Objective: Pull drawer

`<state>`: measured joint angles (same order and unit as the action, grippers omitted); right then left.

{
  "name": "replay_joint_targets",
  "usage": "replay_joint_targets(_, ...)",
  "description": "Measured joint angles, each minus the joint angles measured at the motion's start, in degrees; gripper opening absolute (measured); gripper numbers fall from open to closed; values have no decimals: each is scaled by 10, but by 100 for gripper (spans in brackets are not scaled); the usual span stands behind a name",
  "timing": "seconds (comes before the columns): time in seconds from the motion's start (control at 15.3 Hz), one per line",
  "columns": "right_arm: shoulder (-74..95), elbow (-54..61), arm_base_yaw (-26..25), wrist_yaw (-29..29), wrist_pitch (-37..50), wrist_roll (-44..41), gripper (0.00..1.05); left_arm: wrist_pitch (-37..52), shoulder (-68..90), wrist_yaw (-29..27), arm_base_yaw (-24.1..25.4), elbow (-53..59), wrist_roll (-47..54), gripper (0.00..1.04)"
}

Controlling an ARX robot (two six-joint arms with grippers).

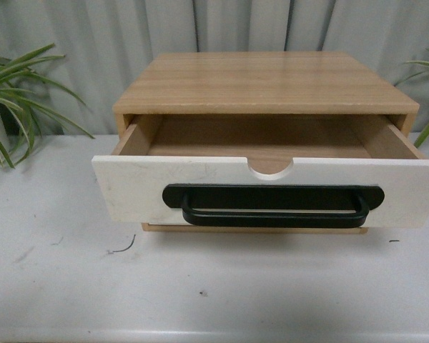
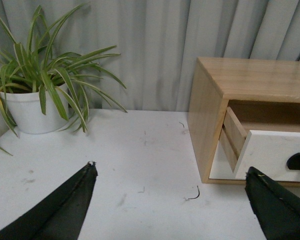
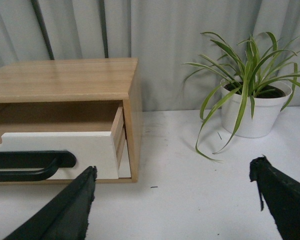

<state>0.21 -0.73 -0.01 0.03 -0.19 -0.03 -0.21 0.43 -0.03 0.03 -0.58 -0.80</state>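
You have the drawer (image 1: 129,187) sitting partly out of its wooden cabinet (image 1: 264,82) at the middle of the white surface (image 1: 214,286), dead ahead at 12 o'clock in the front view. Its white front leans out toward you, the light wood sides show behind it, and the inside looks empty. By the look of it the pull is already well along, though you could likely draw it further.

What matters for any further move is the black bar handle (image 1: 272,207). Its long axis runs straight across, 9 to 3 o'clock, just under the semicircular notch (image 1: 270,167), so you would close over it from the front and draw back toward 6 o'clock.

Neither arm shows in the front view. The left hand (image 2: 172,187) is spread wide with nothing between its fingers (image 2: 70,200); from there the drawer lies toward 2 o'clock, only the handle's near end peeking in. The right hand (image 3: 175,187) is likewise wide apart and empty, with the drawer off toward 10 o'clock and more of the handle in sight. Both hang apart from the cabinet; you cannot tell which is nearer, though the right sees the bar better.

A potted plant (image 2: 35,95) stands to each side, clear of the pull line.
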Motion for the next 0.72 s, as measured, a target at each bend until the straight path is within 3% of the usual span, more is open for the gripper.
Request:
replay_joint_targets(0.07,0,0,0,0,0,0,100,0,0,0,0,0,1,100)
replay_joint_targets(0.72,0,0,0,0,0,0,98,0,0,0,0,0,2,98)
